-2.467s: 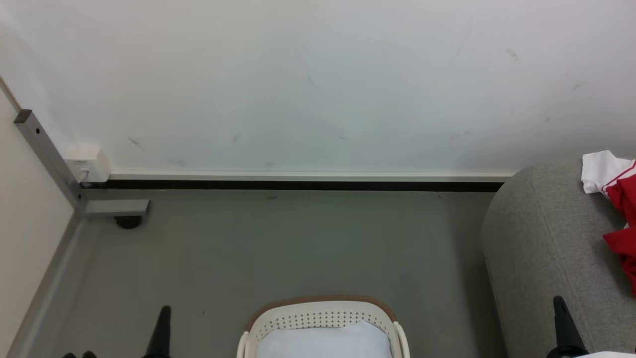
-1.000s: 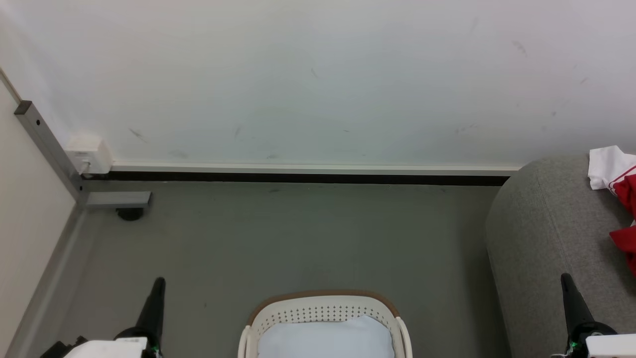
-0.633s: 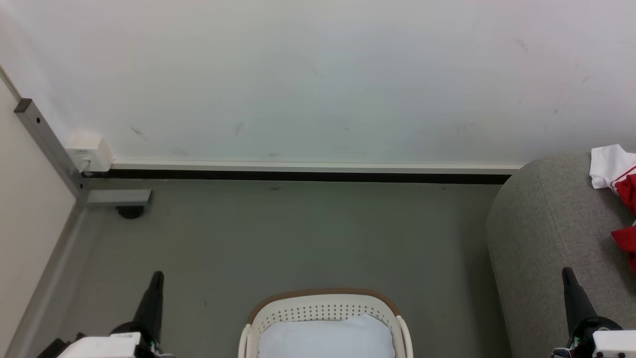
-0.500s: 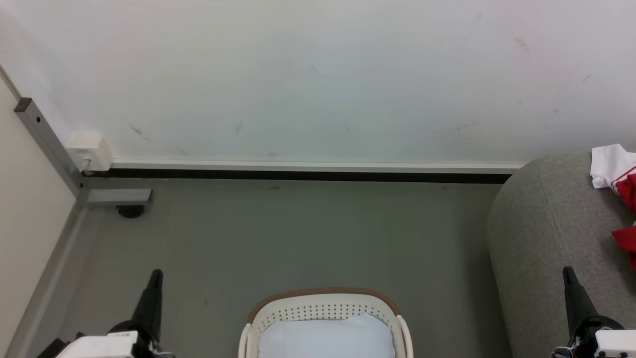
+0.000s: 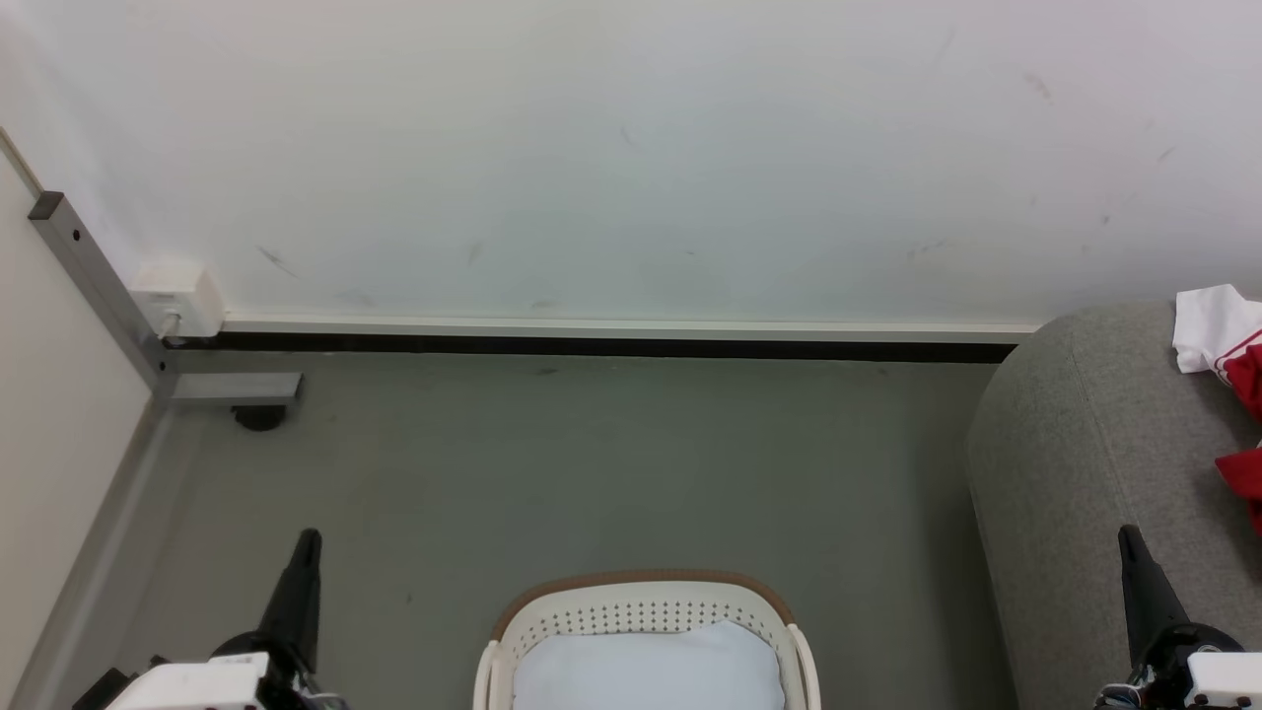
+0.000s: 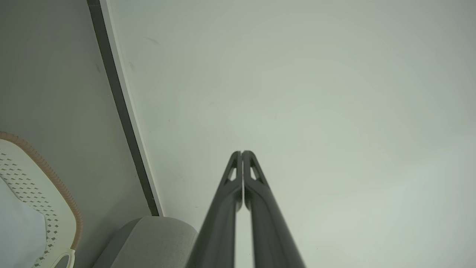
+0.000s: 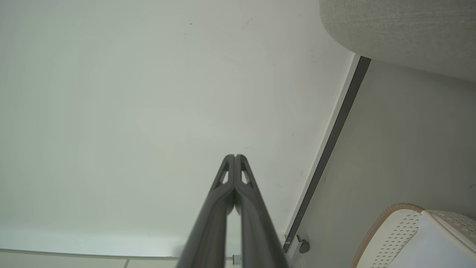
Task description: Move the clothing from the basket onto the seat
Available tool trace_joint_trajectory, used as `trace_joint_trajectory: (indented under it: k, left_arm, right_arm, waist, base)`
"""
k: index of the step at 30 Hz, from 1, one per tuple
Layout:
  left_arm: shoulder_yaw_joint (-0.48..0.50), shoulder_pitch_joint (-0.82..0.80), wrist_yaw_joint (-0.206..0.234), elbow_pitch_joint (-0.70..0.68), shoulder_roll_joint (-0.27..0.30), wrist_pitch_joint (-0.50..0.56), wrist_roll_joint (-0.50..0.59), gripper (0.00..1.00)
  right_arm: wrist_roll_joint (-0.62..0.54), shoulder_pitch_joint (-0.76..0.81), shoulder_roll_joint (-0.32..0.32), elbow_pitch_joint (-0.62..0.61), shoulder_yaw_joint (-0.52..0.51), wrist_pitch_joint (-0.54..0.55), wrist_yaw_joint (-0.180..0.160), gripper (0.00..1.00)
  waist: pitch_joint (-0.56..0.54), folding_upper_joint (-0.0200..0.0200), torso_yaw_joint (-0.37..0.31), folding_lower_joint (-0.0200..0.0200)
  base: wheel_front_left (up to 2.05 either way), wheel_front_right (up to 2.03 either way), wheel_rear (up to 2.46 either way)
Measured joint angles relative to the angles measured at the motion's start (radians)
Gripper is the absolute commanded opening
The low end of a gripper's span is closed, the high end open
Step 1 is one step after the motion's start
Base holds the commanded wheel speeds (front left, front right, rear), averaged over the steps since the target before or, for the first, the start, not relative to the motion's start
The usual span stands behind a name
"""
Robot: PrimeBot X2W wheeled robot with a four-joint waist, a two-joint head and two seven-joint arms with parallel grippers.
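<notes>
The bright red soft-fabric clothing [image 5: 1244, 478] with white striped trim lies bunched on the large grey woven-fabric seat [image 5: 1075, 463], at the right edge of the head view just past the rounded arm. Part of it runs out of frame, so we cannot tell how much there is. The oval cream-white perforated plastic basket [image 5: 641, 623] with the brown rim stands on the grey floor [image 5: 592, 463] near that arm but apart from it. In the part we see it holds a plain pale white-blue pad [image 5: 646, 675] and no red. Its near half is cut off by the bottom edge, so a garment could lie there unseen.

Our left gripper [image 5: 308, 540] hangs over the floor to the left of the basket, and our right gripper [image 5: 1129, 537] shows against the seat's arm. In both wrist views the two dark fingers are pressed together tip to tip with nothing between them, pointing toward the pale wall [image 5: 631, 158].

We judge the carrying done or nearly done, and the step in hand a check with empty arms. The next move calls for tipping the head down to see the rest of the basket. If red fabric lies there, a gripper must part its fingers, reach inside the rim and pinch the cloth, not the pad.
</notes>
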Motion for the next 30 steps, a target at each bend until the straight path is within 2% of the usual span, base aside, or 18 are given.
trace_joint_trajectory:
  k: [30]
  left_arm:
    - [0.000, 0.000, 0.000, 0.000, 0.000, 0.000, 0.000, 0.00]
  right_arm:
    - [0.000, 0.000, 0.000, 0.000, 0.000, 0.000, 0.000, 0.00]
  waist:
    - [0.000, 0.0000, 0.000, 0.0000]
  base:
    - [0.00, 0.00, 0.00]
